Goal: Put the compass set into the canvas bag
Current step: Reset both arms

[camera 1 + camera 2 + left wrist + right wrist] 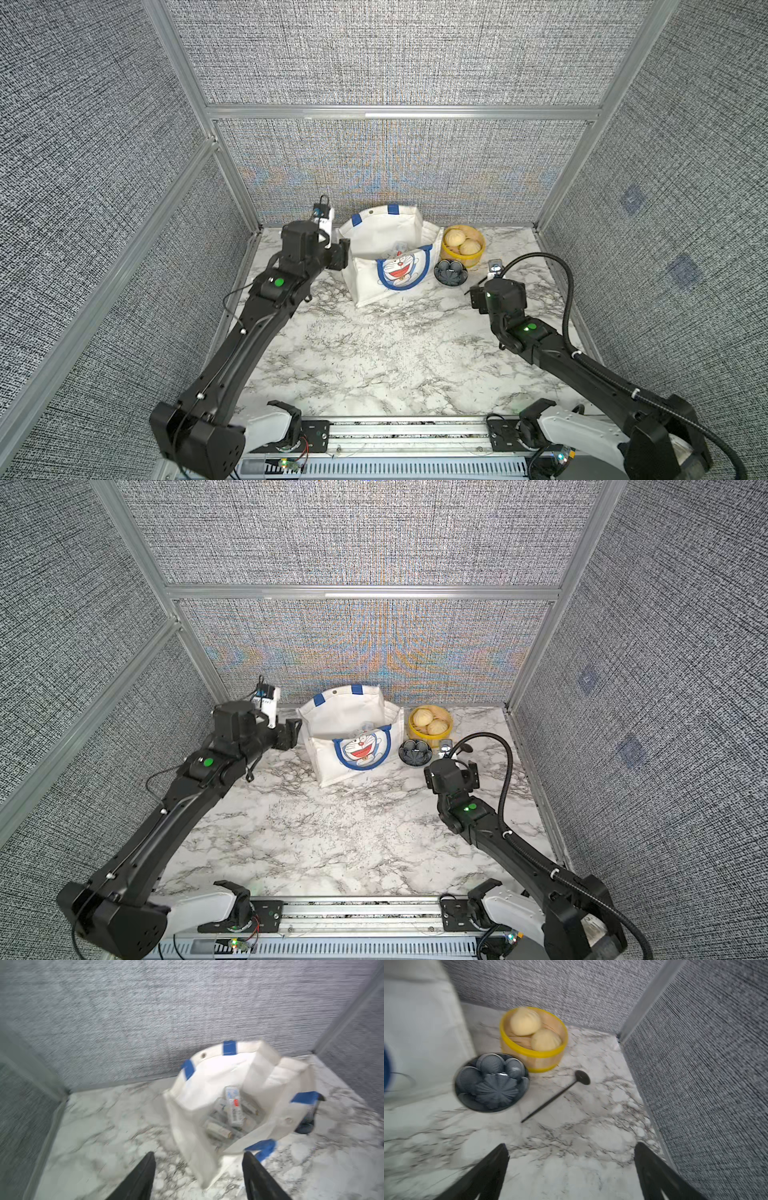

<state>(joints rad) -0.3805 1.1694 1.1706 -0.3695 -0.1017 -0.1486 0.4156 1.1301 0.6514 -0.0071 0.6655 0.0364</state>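
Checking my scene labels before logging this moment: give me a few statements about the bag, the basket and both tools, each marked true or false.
1. The left tool is open and holds nothing. True.
2. The canvas bag is empty. False: a clear case and other items lie inside.
3. The steamer basket holds two buns. True.
4. The right tool grips the black stick. False: it is open, and the stick lies on the table.
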